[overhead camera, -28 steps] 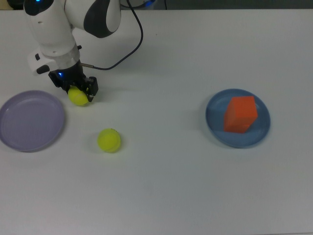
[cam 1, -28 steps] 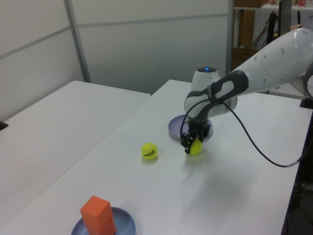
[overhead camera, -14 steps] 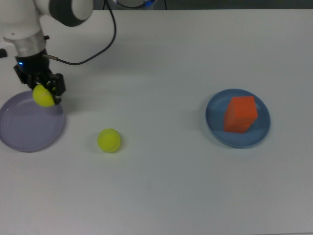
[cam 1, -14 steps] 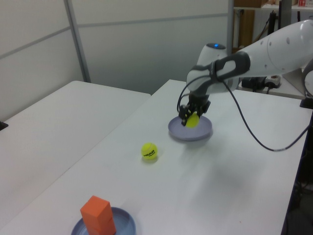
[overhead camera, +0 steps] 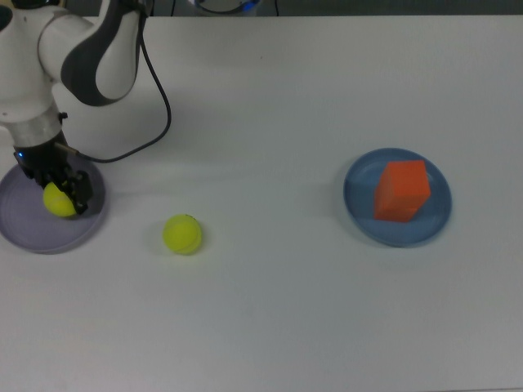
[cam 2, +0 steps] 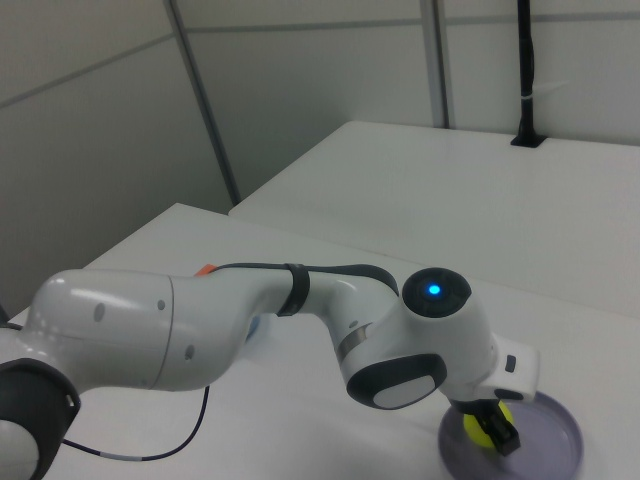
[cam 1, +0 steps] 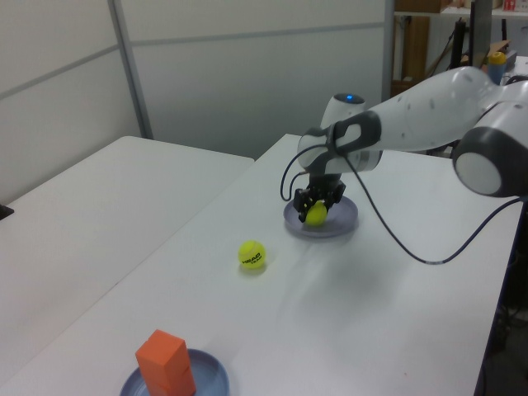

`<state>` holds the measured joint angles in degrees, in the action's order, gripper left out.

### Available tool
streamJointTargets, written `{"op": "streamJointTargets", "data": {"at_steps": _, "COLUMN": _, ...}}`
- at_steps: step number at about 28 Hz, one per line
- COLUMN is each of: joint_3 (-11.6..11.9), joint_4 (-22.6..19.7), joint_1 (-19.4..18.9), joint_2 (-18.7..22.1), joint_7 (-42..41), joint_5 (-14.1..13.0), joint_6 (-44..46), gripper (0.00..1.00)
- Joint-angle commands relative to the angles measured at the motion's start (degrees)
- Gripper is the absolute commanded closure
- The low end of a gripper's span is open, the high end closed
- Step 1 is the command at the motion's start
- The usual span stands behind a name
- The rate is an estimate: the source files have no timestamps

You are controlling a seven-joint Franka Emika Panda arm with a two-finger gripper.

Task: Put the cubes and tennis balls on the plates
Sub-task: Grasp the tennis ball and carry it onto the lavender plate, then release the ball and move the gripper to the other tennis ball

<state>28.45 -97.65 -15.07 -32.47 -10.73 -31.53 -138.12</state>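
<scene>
"HEAD" legible on the loose tennis ball — gripper [overhead camera: 61,194] grips tennis ball [overhead camera: 57,201] over lavender plate [overhead camera: 33,233].

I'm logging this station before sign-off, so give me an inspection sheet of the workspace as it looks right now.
Surface: white table, nothing spilled.
Job's things: one tennis ball in the gripper over the purple plate; second tennis ball loose on the table; two stacked orange cubes on the blue plate. Only two cubes seen.
Clutter: nothing seen.
Grippers: gripper shut on the tennis ball.
Cables: black cable runs from the arm across the table.
Surroundings: grey wall panels, second white table alongside.
</scene>
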Motion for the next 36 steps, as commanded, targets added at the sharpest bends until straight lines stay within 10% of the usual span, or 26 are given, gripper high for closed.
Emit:
{"op": "streamJointTargets", "data": {"at_steps": 1, "joint_3": 0.1, "joint_4": 1.8, "joint_1": 0.2, "joint_2": -0.5, "joint_7": -0.7, "joint_5": -1.4, "joint_6": 0.5, "gripper": 0.92}}
{"op": "streamJointTargets", "data": {"at_steps": 2, "joint_3": 0.1, "joint_4": 1.9, "joint_1": 0.2, "joint_2": -0.2, "joint_7": -0.8, "joint_5": -1.5, "joint_6": 0.7, "gripper": 0.04}}
{"op": "streamJointTargets", "data": {"at_steps": 16, "joint_3": -0.2, "joint_4": 2.1, "joint_1": -3.3, "joint_2": 9.4, "joint_7": -3.2, "joint_5": -0.8, "joint_6": 5.9, "gripper": 0.0}}
{"op": "streamJointTargets", "data": {"at_steps": 36, "joint_3": -9.0, "joint_4": 3.5, "joint_1": -7.4, "joint_2": 5.1, "joint_7": 3.2, "joint_5": 0.2, "joint_6": 3.9, "gripper": 0.0}}
